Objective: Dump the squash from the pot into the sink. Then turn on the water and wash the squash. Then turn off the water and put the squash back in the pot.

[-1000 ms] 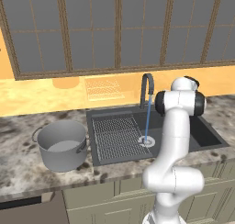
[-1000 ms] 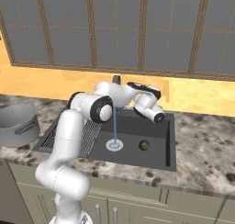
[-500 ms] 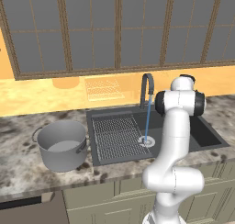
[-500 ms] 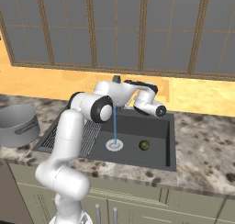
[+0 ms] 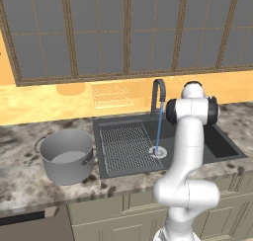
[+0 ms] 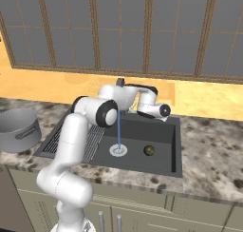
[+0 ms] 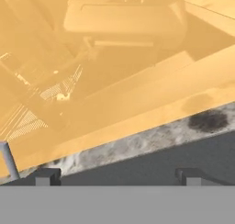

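The squash (image 6: 149,150), a small dark olive lump, lies on the floor of the sink (image 6: 163,131) basin, right of the round silver drain (image 6: 118,150). Water runs in a thin blue stream (image 5: 158,129) from the dark faucet (image 5: 157,93) onto the drain. The grey pot (image 5: 66,156) stands upright on the counter left of the sink (image 5: 223,145); I see nothing in it. In the right base view my hand hovers over the back of the basin beside the faucet, well above the squash. My gripper (image 7: 117,177) is open, its fingertips wide apart with nothing between them, facing the sink's back rim and the yellow wall.
A ribbed draining section (image 5: 123,146) fills the sink's left half. The speckled stone counter (image 6: 209,159) runs along both sides. A shiny yellow wall and the windows stand behind the sink. My own arm (image 5: 190,151) blocks part of the basin in the left base view.
My hand has turned and risen slightly beside the faucet. The water keeps running, and the squash and pot have not moved.
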